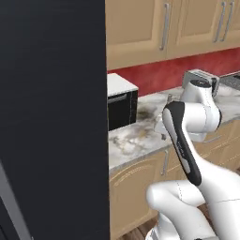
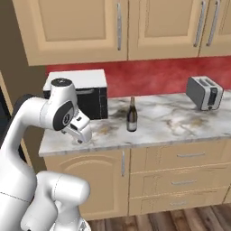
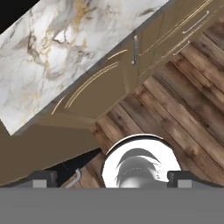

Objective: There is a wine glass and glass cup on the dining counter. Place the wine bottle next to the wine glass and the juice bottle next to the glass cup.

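Slim dark wine bottle [image 2: 131, 115], upright on marble counter [image 2: 180, 122], pale label

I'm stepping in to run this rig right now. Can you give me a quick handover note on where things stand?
Hand: open and empty, hanging over the front left part of the marble counter, pointing down past its edge at the cabinets and floor.
Wine bottle: upright on that counter, right of the microwave, well left of the toaster; the hand is left of it, apart.
Done: nothing placed yet.
Left: grasp the wine bottle, set it by the wine glass; then the juice bottle by the glass cup.
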Controlling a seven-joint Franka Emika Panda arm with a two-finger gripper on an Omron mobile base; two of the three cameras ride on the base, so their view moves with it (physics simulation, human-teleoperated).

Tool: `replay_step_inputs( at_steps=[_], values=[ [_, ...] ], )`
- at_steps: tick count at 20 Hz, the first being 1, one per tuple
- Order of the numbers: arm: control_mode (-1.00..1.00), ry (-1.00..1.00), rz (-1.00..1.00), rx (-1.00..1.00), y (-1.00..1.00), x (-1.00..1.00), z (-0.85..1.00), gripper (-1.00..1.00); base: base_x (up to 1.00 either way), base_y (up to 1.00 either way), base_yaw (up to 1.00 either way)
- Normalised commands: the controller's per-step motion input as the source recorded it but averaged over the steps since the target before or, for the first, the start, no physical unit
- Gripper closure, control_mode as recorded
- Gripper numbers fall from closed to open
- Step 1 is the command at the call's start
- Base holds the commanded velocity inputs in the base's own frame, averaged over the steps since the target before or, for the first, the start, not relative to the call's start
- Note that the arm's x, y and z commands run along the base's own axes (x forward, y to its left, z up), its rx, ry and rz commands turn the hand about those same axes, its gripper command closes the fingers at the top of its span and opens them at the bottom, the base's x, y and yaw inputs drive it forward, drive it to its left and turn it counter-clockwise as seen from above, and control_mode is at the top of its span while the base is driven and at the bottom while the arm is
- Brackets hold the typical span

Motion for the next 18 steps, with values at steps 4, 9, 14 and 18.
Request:
replay_step_inputs(
  at_steps=[4, 9, 14, 18],
  values=[
    [1.0, 0.0, 0.0, 0.0, 0.0, 0.0, 0.0, -1.0, 0.25, -0.31, 0.37],
    [1.0, 0.0, 0.0, 0.0, 0.0, 0.0, 0.0, -1.0, 0.09, -0.47, 0.31],
    [1.0, 0.0, 0.0, 0.0, 0.0, 0.0, 0.0, -1.0, 0.0, -0.53, 0.33],
    [1.0, 0.0, 0.0, 0.0, 0.0, 0.0, 0.0, -1.0, -0.04, -0.56, 0.33]
  ],
)
